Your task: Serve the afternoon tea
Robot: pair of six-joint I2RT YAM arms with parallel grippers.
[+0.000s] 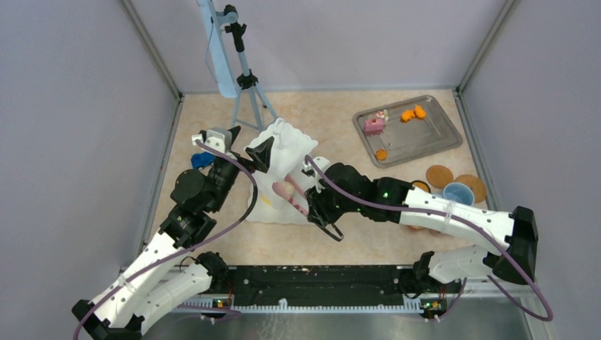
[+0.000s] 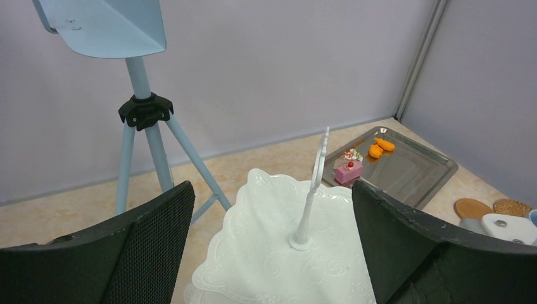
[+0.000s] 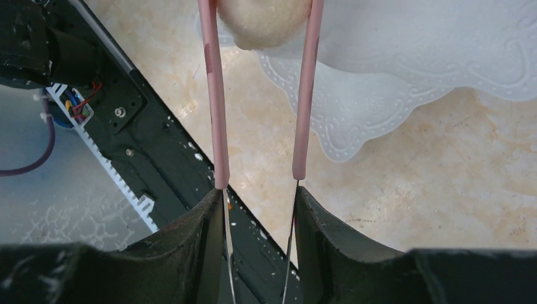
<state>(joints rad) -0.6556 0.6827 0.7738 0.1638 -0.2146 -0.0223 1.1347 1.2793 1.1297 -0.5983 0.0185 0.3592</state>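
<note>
My right gripper [image 3: 258, 196] is shut on the pink tongs [image 3: 216, 107]. Their tips pinch a cream pastry [image 3: 263, 22] just above the edge of the white tiered stand's lower plate [image 3: 354, 107]. In the top view the pastry [image 1: 284, 190] sits at the stand's near side, by my right gripper [image 1: 315, 202]. My left gripper [image 2: 272, 253] is open and empty, its fingers pointing towards the stand's thin handle [image 2: 313, 183]. A pink cake slice [image 1: 374, 125] and orange pastries [image 1: 413, 113] lie on the metal tray [image 1: 425, 138].
A blue tripod [image 1: 244, 78] stands behind the stand. A blue toy car [image 1: 200, 160] lies beside my left arm. Two round woven coasters [image 1: 439, 176] and a blue cup [image 1: 457, 193] sit just beyond my right arm. Grey walls enclose the table.
</note>
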